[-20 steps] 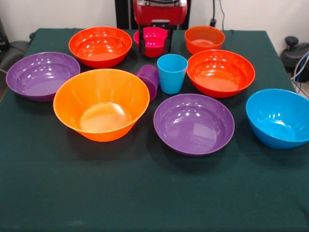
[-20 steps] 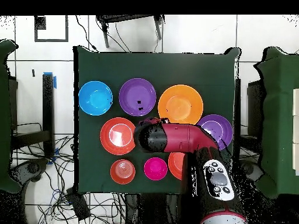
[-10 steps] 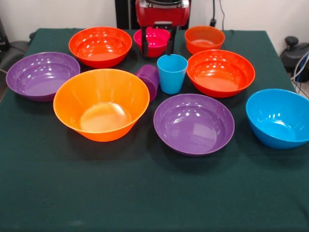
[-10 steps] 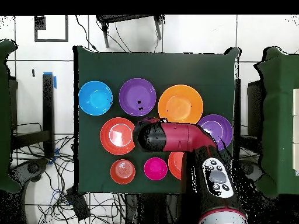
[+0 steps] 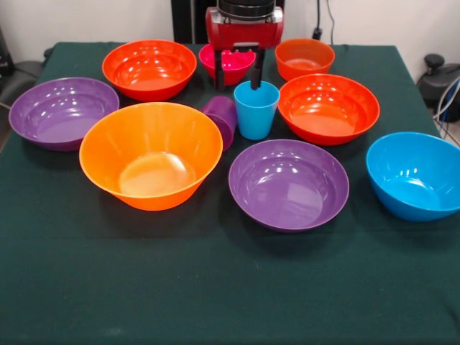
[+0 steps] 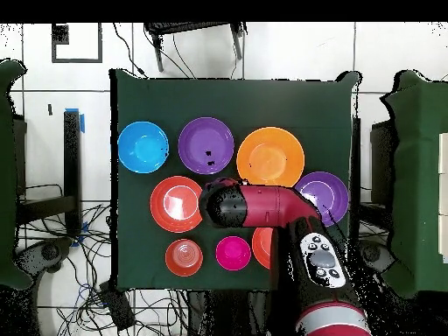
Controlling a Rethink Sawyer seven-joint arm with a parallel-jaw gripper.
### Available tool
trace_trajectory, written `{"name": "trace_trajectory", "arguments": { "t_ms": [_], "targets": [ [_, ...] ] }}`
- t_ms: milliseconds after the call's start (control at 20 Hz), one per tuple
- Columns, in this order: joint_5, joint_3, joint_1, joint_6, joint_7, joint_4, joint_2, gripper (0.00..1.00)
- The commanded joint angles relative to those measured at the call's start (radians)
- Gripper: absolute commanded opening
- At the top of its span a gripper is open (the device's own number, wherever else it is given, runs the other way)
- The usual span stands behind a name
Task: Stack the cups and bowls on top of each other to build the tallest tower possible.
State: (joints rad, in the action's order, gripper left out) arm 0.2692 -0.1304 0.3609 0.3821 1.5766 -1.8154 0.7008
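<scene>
Ten pieces sit on the green worktop, none of them stacked. My hand hangs low at the far side, its two dark fingers spread wide and gripping nothing; one finger is over the mouth of the light blue cup and the other comes down in front of the small magenta bowl. I cannot tell from the front view whether that first finger touches the cup. The purple cup lies tipped on its side just beside the blue one, tucked against the big orange bowl. A red-orange bowl sits to one side of the magenta bowl, and the small orange bowl to the other. The second red-orange bowl is just beside the blue cup. One purple bowl sits at the worktop's edge next to the big orange bowl, and the other purple bowl is nearer the front, with the blue bowl beside it. From overhead, my red arm reaches across the middle and hides both cups and my hand.
</scene>
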Motion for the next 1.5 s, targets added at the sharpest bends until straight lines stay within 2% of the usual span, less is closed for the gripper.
{"name": "trace_trajectory", "arguments": {
  "t_ms": [50,400,1050,1350,1400,1500],
  "targets": [
    [0.088,-0.084,-0.008,-0.072,0.011,0.019,-0.054,1.00],
    [0.108,-0.101,0.015,-0.092,0.005,0.007,-0.061,1.00],
    [0.133,-0.077,-0.009,-0.144,0.044,0.014,-0.087,1.00],
    [0.149,-0.083,0.005,-0.170,0.032,0.003,-0.092,1.00],
    [0.150,-0.085,0.007,-0.172,0.028,0.004,-0.093,0.00],
    [0.160,-0.083,0.007,-0.180,0.024,0.004,-0.092,0.00]
  ]
}}
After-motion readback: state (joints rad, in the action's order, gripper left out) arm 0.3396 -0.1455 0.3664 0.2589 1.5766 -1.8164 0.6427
